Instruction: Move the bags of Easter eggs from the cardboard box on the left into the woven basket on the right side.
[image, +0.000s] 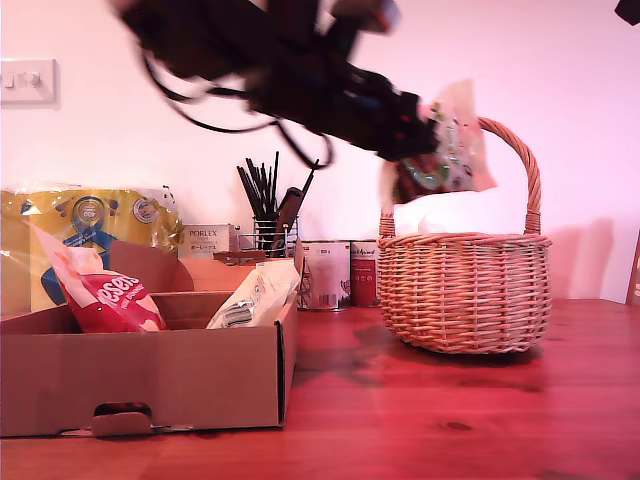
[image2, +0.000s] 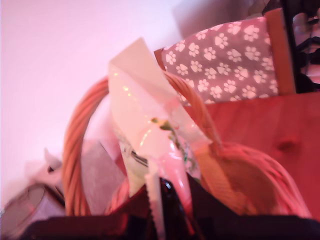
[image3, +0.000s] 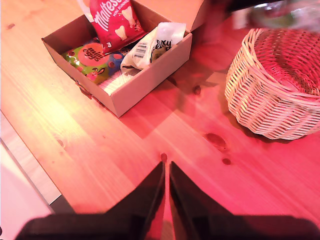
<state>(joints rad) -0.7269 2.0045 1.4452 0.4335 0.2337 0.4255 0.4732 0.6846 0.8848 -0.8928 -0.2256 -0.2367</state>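
My first gripper reaches in from the exterior view's upper left, shut on a pale crinkly bag with green and red print. The bag hangs above the woven basket, beside its arched handle. In the cardboard box at the exterior view's left stand a red-and-white bag and a white bag with dark script. From high above, the second wrist view also shows a multicoloured bag lying flat in the box. My second gripper is shut and empty, above bare table between box and basket.
Behind the box stands a yellow-and-blue kitchen towel pack. A small Porlex carton, a wire holder of dark brushes and two tins line the wall. A paw-print cloth lies beyond the basket.
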